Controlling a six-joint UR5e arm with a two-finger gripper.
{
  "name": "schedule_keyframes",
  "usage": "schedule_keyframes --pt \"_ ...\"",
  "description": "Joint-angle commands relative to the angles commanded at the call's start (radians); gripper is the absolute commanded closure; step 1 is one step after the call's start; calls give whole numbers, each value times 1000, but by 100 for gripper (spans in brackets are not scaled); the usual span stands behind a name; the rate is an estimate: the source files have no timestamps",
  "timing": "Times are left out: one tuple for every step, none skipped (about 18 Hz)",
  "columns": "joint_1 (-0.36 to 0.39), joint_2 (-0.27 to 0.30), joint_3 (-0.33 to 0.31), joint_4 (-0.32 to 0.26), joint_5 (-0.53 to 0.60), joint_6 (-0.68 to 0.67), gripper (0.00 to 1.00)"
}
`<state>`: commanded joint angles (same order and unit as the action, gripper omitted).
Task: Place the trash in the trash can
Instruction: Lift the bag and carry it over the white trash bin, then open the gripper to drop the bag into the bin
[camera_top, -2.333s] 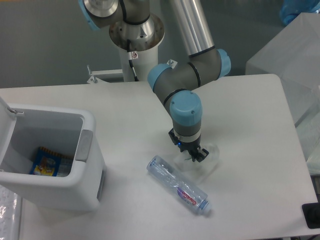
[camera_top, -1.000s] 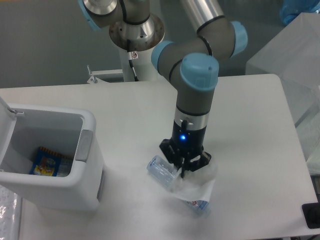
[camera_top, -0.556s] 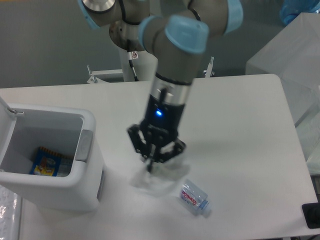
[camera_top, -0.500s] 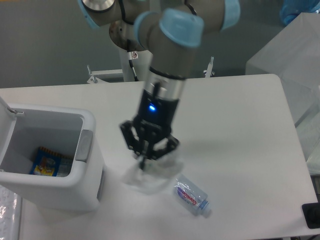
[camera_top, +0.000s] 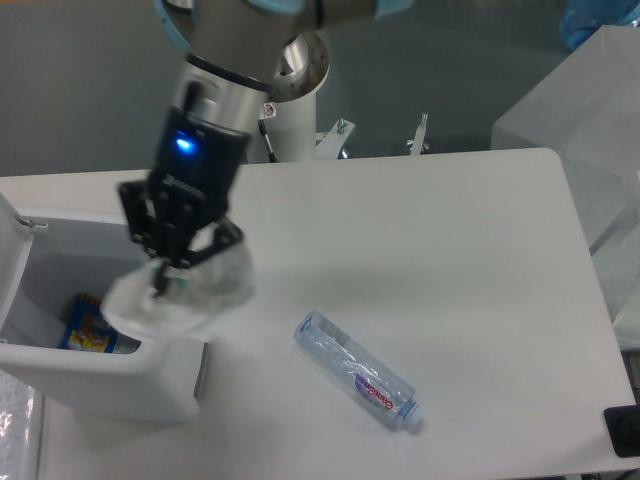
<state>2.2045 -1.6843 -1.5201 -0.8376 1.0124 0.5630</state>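
Gripper (camera_top: 165, 272) clamped on crumpled whitish wrapper (camera_top: 185, 298) (translucent), over trash can (camera_top: 110, 375) rim

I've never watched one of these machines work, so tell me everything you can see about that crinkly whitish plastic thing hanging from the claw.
The crumpled translucent whitish plastic wrapper is a thin, wrinkled film bunched into a loose puff. It hangs in the air, pinched from above by the black two-finger claw, over the right rim of the open white plastic rectangular bin. It hides that part of the rim, so contact there cannot be told.
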Motion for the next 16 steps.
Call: schedule_keyframes --pt "-11 0 -5 0 2 2 90" --pt "-21 0 -8 -2 3 5 86" --pt "-35 0 -14 0 6 5 83" --pt "-46 0 -20 0 6 9 79" --pt "-52 0 -25 2 6 11 72" --pt "-54 0 -26 2 6 15 58" --pt "-54 -3 -26 2 5 21 35" --pt "-54 -3 -28 2 5 28 7" --pt "-54 -2 -32 2 5 32 0" --pt "-54 0 -37 2 5 32 0" --pt "-54 2 -38 3 5 32 0" --pt "-54 2 -34 3 5 32 0" --pt "-52 2 -34 3 3 32 0" --pt "-52 0 -31 3 3 31 0" --pt "-45 -5 -28 3 3 32 0" --pt "-32 -6 -26 5 3 31 0"
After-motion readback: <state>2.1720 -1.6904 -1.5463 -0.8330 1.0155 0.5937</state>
